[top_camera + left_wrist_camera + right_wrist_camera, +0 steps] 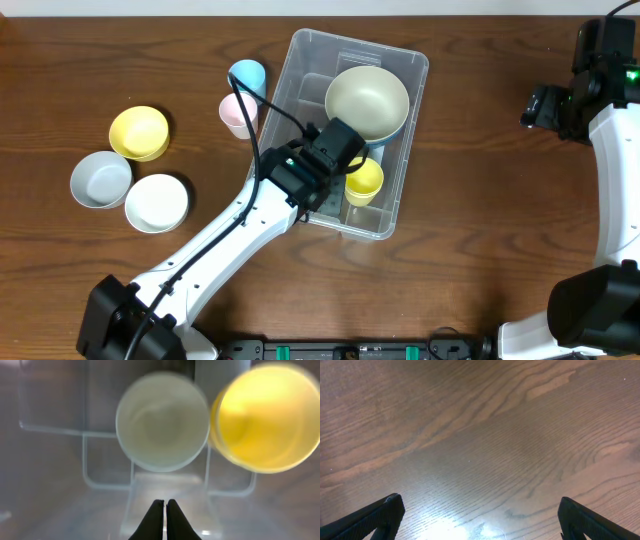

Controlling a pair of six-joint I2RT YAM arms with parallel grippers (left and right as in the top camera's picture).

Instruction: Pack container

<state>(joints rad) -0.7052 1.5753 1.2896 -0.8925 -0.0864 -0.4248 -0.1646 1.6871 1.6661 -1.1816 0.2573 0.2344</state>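
The container (410, 75) sits at 12 o'clock on the tabletop (480, 250). Inside it the left pincer (165, 505) is pinched together, empty, a yellow cup (267, 417) at its 3 o'clock. The right pincer (480, 500) gapes wide at 3 o'clock.

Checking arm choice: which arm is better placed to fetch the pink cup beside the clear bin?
Left. The left gripper, shut and empty, hangs over the large clear plastic container, closer to the pink plastic cup. The right gripper, open, hovers far off over the wooden table.
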